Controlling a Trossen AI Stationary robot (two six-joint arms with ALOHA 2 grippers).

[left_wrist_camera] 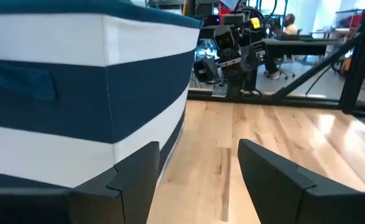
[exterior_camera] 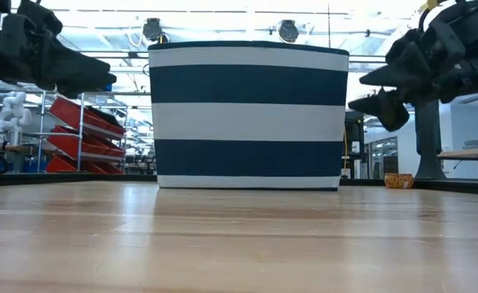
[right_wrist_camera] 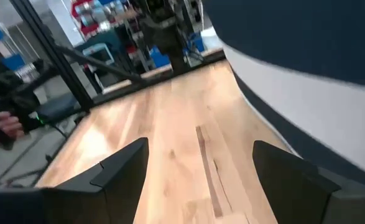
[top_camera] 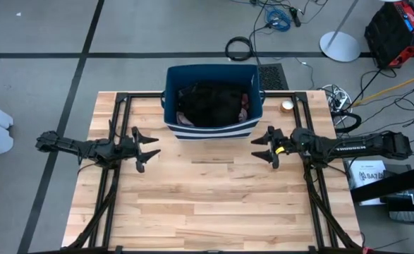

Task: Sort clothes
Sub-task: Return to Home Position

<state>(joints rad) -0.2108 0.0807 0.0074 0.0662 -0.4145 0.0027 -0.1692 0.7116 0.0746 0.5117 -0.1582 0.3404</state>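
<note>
A dark blue bin with white stripes (top_camera: 211, 106) stands at the table's far middle. The clothes (top_camera: 210, 104) lie piled inside it, mostly black, with a bit of pink at the right wall (top_camera: 244, 103). My left gripper (top_camera: 152, 147) hovers open above the table, left of the bin's near corner, pointing level toward the right. My right gripper (top_camera: 257, 146) hovers open right of the bin's near corner, pointing toward the left. Nothing lies between either pair of fingers. In the low view only the bin's striped wall (exterior_camera: 247, 114) shows; the clothes are hidden.
A small round tin (top_camera: 287, 106) sits at the table's far right corner. The bare wooden tabletop (top_camera: 214, 197) spreads in front of the bin and between the arms. Black frame rails (top_camera: 111, 176) run along both sides of the table. A person sits beyond the table (left_wrist_camera: 289, 26).
</note>
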